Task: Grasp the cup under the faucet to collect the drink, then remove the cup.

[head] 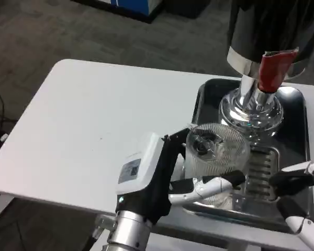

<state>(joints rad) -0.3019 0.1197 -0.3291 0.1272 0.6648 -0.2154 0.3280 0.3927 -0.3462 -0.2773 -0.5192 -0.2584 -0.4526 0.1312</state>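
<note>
The left hand [162, 172] at six o'clock has a white back bearing a small blue-grey label, black sides, and white fingers with black tips, above a ribbed silver forearm [126, 230]. At four o'clock, the right hand [298, 193] shows black-and-white fingers.

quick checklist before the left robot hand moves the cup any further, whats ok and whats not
1. Left robot hand holds the cup: ok, fingers wrap its side.
2. Cup upright: ok.
3. Cup over the tray: ok, beside the drain grate.
4. Cup directly under the faucet: not ok, it sits nearer the camera and left of the red handle.
5. Drink in cup: cannot tell, clear ribbed glass.
6. Right robot hand clear of cup: ok, apart at the tray's right, holding nothing.
</note>
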